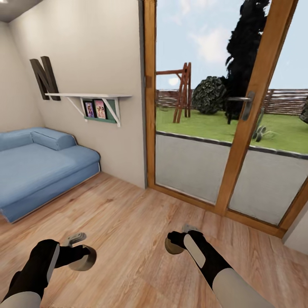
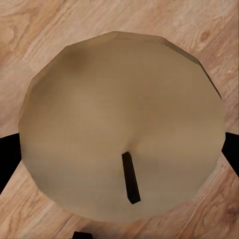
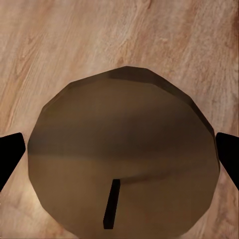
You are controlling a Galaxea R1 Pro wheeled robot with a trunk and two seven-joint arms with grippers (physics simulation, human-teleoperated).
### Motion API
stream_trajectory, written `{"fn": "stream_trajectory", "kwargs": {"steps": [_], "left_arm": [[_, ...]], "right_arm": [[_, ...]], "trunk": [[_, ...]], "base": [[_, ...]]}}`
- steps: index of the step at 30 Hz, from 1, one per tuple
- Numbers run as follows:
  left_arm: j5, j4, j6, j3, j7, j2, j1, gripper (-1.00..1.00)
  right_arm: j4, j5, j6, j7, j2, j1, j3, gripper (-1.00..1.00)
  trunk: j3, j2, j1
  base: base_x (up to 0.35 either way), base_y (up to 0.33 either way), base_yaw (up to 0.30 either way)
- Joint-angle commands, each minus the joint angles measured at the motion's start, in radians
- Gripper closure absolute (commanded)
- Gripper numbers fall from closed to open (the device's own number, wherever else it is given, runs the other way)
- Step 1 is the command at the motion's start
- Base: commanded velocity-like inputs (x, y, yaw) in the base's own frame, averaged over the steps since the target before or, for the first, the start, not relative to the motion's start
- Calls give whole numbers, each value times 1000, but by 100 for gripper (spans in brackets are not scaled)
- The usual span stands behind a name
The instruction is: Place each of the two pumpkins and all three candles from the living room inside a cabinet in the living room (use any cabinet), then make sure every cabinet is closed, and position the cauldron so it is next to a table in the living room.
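Head view: the left end effector (image 1: 81,258) and right end effector (image 1: 174,246) each carry a beige candle above the wooden floor (image 1: 128,222), facing a blue sofa (image 1: 38,167) and glass door (image 1: 222,128).

Left wrist view: fingers (image 2: 7,159) pinch a candle (image 2: 122,124), wick visible.

Right wrist view: fingers (image 3: 10,154) pinch another candle (image 3: 124,149).

Judged a carrying step; next, find the cabinet.
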Motion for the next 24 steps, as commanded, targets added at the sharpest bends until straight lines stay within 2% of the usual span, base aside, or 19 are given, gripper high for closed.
{"fn": "stream_trajectory", "kwargs": {"steps": [1, 9, 17, 24], "left_arm": [[0, 0, 1, 0, 0, 0, 0, 100], [-3, 0, 2, -1, 1, -12, 0, 100], [-4, 0, 2, -1, 2, -22, 0, 100], [-4, 0, 0, -2, 1, -26, 0, 100]], "right_arm": [[-1, 0, -1, 1, 0, 0, 0, 100], [0, 0, -2, 0, 0, 0, 0, 100], [0, 0, 0, 0, 0, 0, 0, 100], [0, -1, 1, 0, 0, 0, 0, 100]], "trunk": [[1, 0, 0], [2, 0, 0], [2, 0, 0], [2, 0, 0]], "base": [[0, -20, 100], [-157, -153, 63], [-237, -213, 263], [-48, -63, 288]]}}
